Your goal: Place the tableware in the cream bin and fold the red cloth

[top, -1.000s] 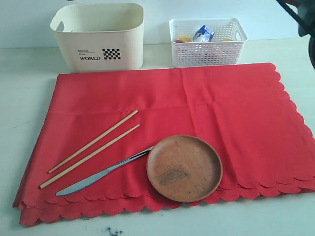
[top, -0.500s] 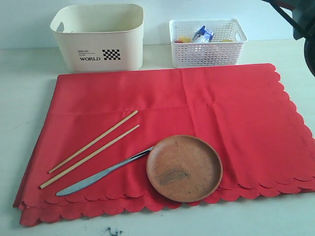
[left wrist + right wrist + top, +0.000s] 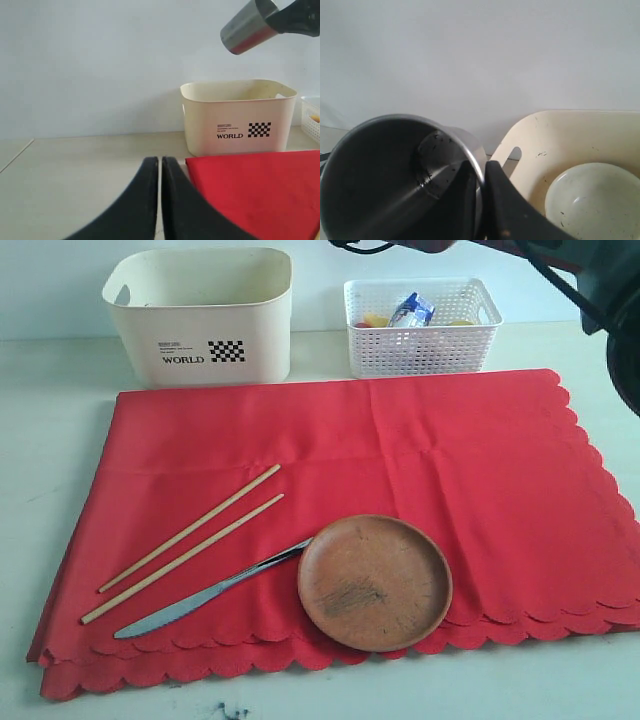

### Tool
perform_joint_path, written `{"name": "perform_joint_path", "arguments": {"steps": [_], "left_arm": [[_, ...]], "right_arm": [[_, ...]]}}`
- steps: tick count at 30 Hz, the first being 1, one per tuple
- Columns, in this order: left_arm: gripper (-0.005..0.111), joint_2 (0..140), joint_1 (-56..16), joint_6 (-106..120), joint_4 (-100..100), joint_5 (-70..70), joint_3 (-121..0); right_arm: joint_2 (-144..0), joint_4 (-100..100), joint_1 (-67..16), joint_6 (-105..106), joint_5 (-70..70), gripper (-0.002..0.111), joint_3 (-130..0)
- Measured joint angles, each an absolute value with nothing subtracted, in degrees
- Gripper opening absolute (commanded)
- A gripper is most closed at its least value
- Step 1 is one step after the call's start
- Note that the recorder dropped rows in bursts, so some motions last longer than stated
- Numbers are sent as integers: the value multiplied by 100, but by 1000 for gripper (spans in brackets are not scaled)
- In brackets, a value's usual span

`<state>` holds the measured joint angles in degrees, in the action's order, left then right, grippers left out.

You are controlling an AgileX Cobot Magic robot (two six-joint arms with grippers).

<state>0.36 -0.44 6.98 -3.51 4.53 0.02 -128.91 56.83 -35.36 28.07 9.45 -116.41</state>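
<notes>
The steel cup [image 3: 248,27], pinched at its rim by the right gripper [image 3: 479,185], is now brought in high near the cream bin [image 3: 200,335], where the pale white bowl [image 3: 592,200] lies; release is judged next. The left gripper [image 3: 160,167] is pressed together, empty.

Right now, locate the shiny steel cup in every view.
Exterior view: not in it.
Left wrist view: shiny steel cup in the picture's upper right, above the large cream plastic bin.
Right wrist view: cup lower left, mouth towards camera, beside the bin.
Shared landmark: the bin.
</notes>
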Motion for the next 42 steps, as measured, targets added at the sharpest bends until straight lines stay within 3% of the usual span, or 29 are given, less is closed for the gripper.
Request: {"name": "perform_joint_path", "arguments": {"steps": [8,11,13,17,20,22,31,36,39,42], "left_arm": [[5,36,-44,698,-351,453,2],[5,36,-44,698,-351,453,2],[5,36,-44,698,-351,453,2],[5,36,-44,698,-351,453,2],[5,36,-44,698,-351,453,2],[5,36,-44,698,-351,453,2],[5,36,-44,698,-351,453,2],[5,36,-44,698,-351,453,2],[5,36,-44,698,-351,453,2],[5,36,-44,698,-351,453,2]], "right_arm": [[-12929,5657,-3726,3087,-104,0,-11641],[-12993,5668,-3726,3110,-413,5,-11641],[-13017,5695,-3726,3110,-545,17,-11641],[-13031,5708,-3726,3110,-640,50,-11641],[-13031,5718,-3726,3122,-677,68,-11641],[-13031,5718,-3726,3122,-677,74,-11641],[-13031,5718,-3726,3133,-536,74,-11641],[-12965,5718,-3726,3133,205,72,-11641],[-12844,5678,-3655,3133,1161,65,-11641],[-12656,5263,-3489,3091,2148,50,-11641]]}}
